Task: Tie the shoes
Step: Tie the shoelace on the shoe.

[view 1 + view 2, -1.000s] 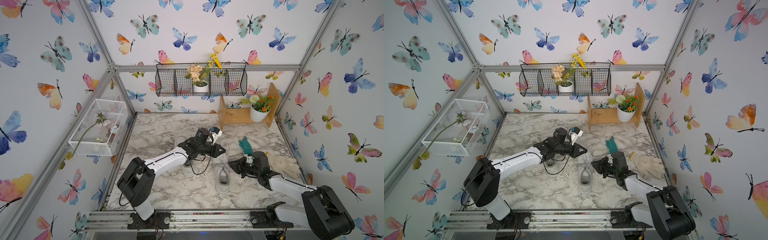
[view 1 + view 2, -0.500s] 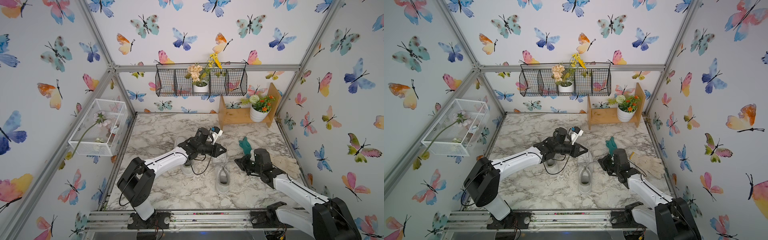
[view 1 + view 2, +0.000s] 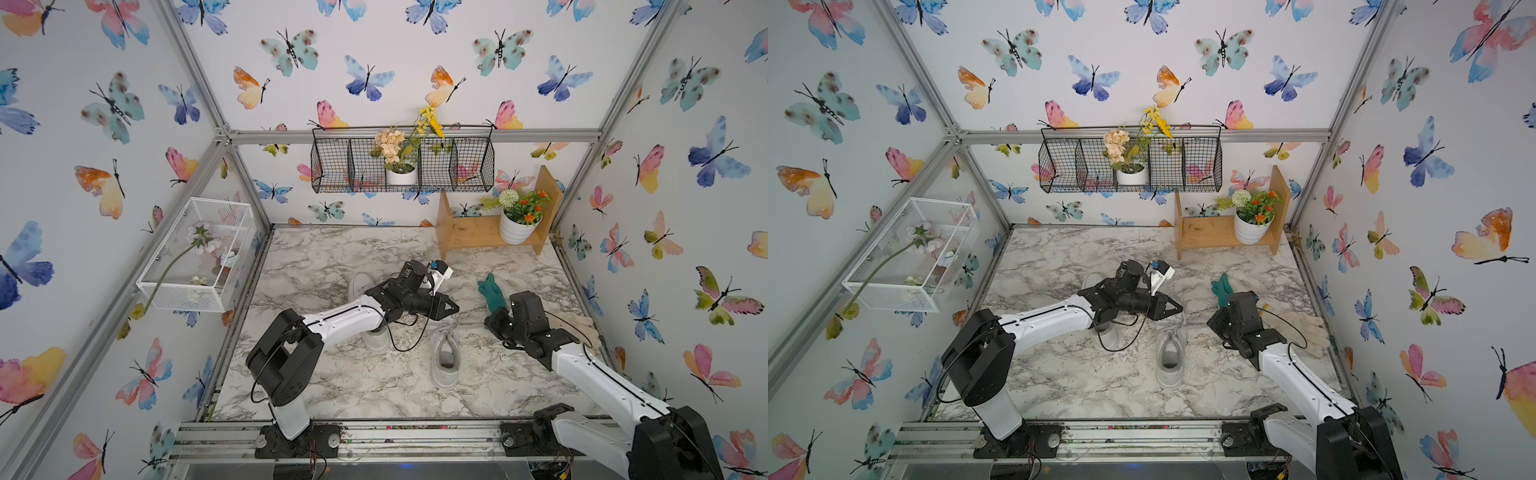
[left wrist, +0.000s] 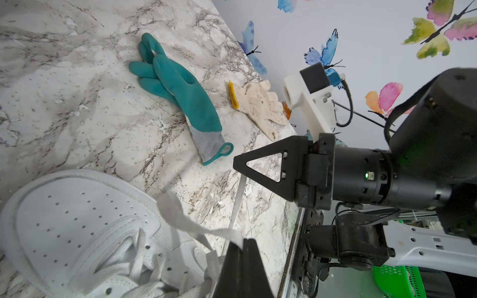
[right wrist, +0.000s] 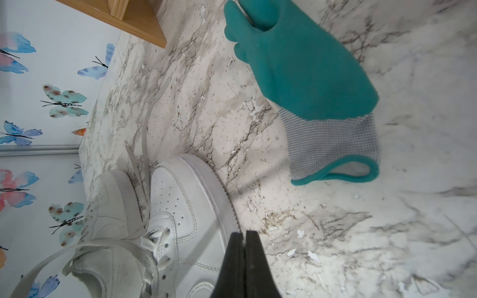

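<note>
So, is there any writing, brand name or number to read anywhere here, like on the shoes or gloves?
None can be read: the shoes, the teal glove and the cream glove show no legible word, brand name or number in any view.

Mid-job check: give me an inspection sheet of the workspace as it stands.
Surface: marble table, white flecks.
Job's things: shoes side by side; lace loose, no bow.
Clutter: teal glove, beige glove.
Grippers: left gripper shut on lace; right gripper shut on lace.
Cables: black cable hangs from left arm between shoes.
Surroundings: butterfly walls, wire basket, wooden shelf, mesh box.
</note>
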Robot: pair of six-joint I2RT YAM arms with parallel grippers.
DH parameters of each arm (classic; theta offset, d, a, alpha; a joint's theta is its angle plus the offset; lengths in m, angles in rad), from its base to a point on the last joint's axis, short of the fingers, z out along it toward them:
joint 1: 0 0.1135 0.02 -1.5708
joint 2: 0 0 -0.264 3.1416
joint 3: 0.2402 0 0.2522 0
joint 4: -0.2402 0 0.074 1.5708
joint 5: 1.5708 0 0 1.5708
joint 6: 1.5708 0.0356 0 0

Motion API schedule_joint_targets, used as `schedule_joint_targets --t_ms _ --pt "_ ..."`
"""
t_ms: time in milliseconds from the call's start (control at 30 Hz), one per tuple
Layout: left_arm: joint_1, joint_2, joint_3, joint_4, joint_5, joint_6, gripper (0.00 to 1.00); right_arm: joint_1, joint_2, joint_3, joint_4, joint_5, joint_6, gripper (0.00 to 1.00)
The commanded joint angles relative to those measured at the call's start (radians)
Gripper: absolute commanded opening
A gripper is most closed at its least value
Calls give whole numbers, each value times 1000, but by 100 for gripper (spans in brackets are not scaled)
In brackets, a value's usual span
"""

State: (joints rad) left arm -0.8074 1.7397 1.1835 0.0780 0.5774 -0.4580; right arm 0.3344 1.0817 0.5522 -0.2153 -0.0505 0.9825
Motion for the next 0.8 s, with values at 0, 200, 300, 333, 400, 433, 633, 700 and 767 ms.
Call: schedule_joint_targets --t_ms 0,200,300,333,400,433,633,700,767 --pt "-7 21 34 14 35 -4 0 -6 -14 25 -70 66 -62 2" --pt "-6 11 34 11 31 0 0 -10 -34 34 -43 9 -212 21" --pt "-6 8 34 4 30 5 0 -17 -77 47 -67 26 -299 47" --pt "-7 6 35 4 31 5 0 -20 -94 53 -77 33 -323 56" --pt "-7 6 34 6 34 5 0 -28 -128 63 -59 -6 -380 69" --pt "-6 6 34 5 36 5 0 -33 -140 70 -38 -51 -407 76" --pt "-7 0 28 10 38 6 0 -82 -109 75 191 -432 -345 98" --pt "-6 -2 25 13 38 5 0 -91 -53 85 251 -531 -300 98" --pt "-7 -4 23 15 41 5 0 -96 2 98 266 -577 -277 98"
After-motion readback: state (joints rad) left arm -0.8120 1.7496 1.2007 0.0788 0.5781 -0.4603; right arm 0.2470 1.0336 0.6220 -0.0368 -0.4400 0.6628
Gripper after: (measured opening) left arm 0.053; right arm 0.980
